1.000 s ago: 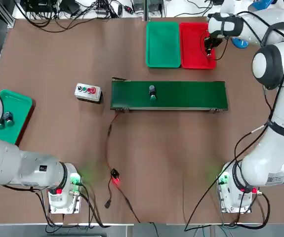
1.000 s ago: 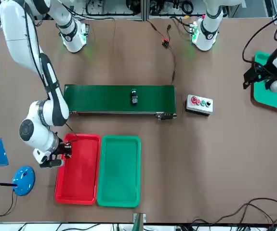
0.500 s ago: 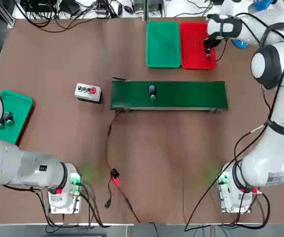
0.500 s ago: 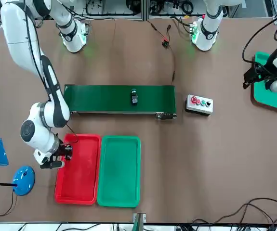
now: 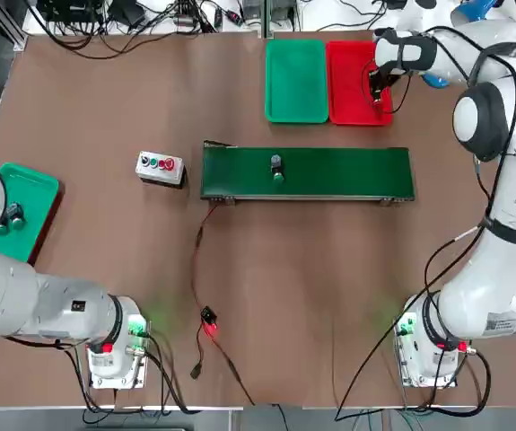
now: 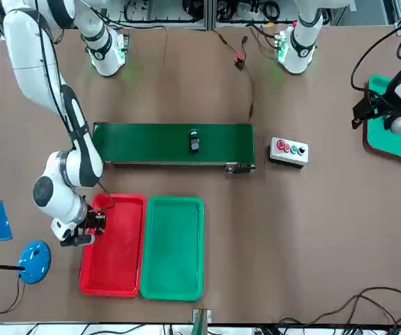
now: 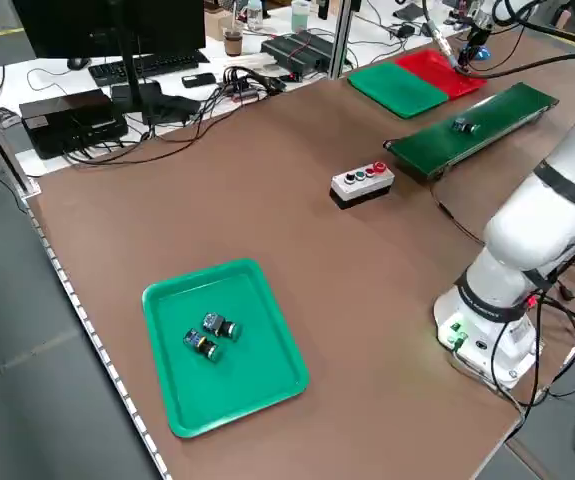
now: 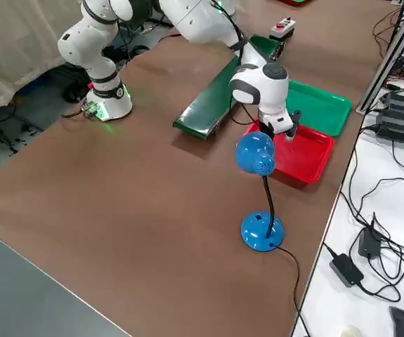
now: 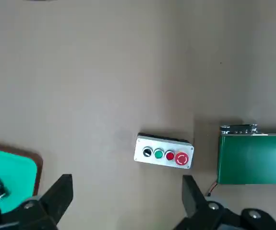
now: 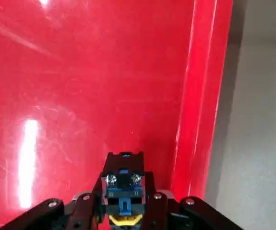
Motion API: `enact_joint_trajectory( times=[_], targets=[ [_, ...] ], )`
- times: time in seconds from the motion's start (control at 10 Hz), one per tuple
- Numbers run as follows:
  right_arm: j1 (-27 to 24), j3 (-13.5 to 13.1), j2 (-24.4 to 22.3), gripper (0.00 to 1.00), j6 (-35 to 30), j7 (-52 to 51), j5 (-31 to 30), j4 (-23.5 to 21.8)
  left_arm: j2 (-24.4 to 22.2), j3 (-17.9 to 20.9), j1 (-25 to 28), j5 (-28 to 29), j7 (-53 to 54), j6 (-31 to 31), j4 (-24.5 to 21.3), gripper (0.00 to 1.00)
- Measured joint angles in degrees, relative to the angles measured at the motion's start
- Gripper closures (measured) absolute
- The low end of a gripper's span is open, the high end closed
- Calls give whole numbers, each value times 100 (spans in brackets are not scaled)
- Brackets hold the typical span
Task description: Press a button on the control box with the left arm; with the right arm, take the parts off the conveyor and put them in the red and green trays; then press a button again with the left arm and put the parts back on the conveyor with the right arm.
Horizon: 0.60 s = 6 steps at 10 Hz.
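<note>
My right gripper point(image 5: 379, 85) hangs over the red tray point(image 5: 352, 54) near its outer edge, shut on a dark-bodied part point(image 10: 123, 189) whose cap is hidden. The front view has that gripper point(image 6: 95, 220) at the red tray's point(image 6: 113, 265) edge. Beside it lies the green tray point(image 5: 296, 79). A green-capped part point(image 5: 276, 168) rests on the conveyor point(image 5: 347, 172). The control box point(image 5: 160, 166) sits off the conveyor's left end. High over the table's left side, my left gripper point(image 9: 126, 201) is open and looks down on the control box point(image 9: 163, 153).
A lone green tray point(image 7: 222, 345) holding two small pieces lies at the table's left edge. A blue desk lamp point(image 8: 258, 158) stands just beyond the red tray. A thin cable with a lit plug point(image 5: 208, 323) trails from the conveyor toward the arms' bases.
The right gripper has drifted slightly along the red tray, away from the conveyor, still holding its part. The left arm has stayed put.
</note>
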Motion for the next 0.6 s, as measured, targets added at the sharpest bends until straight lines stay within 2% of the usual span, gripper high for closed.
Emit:
enact_joint_trajectory(
  times=[0.4,0.6],
  targets=[
    [-1,-1,121,65,250,-10,0,21,0,0,0,0,0,0,5,0],
    [-22,-12,131,55,290,-73,-1,166,0,0,0,0,0,0,7,0]
  ],
)
